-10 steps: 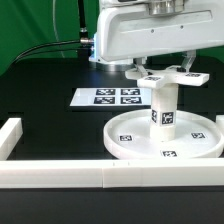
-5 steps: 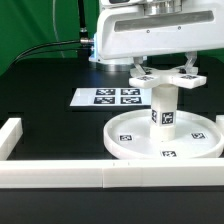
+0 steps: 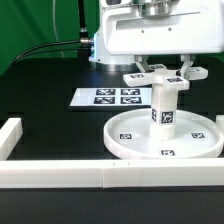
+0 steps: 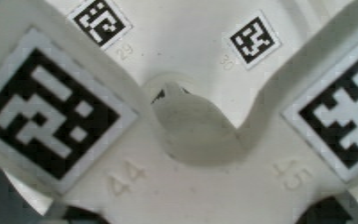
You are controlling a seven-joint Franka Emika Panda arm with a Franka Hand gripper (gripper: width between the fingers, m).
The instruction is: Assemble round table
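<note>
The gripper (image 3: 164, 70) hangs toward the exterior view's right, under the big white arm (image 3: 150, 30). Two light grey fingers (image 3: 185, 68) come down on either side of the cross (image 3: 165, 76). They look to be pinching it, but the spot where they meet it is too small to see well. The cross sits flat on top of the leg (image 3: 165, 103), or just above it; I cannot tell if they touch.

The wrist view shows what the other view cannot. It looks at the cross (image 4: 176, 120) from very close. Big black-and-white tags (image 4: 48, 100) fill its arms, and the grey leg shows below it in the middle. The fingertips show here at the bottom edge.

The exterior view shows the rest. The leg stands upright in the middle of the disc (image 3: 130, 140), and it has a tag on its side. The disc lies flat on the black table (image 3: 50, 125) and has a raised rim with small tags inside it.

The marker board (image 3: 108, 97) lies flat on the table, behind the disc and toward the exterior view's left, well apart from it. A long white wall (image 3: 110, 180) runs along the near edge of the table, with a short piece (image 3: 9, 136) at the exterior view's left. A green curtain (image 3: 40, 30) hangs behind, and a black cable (image 3: 50, 47) runs across it to the arm.
</note>
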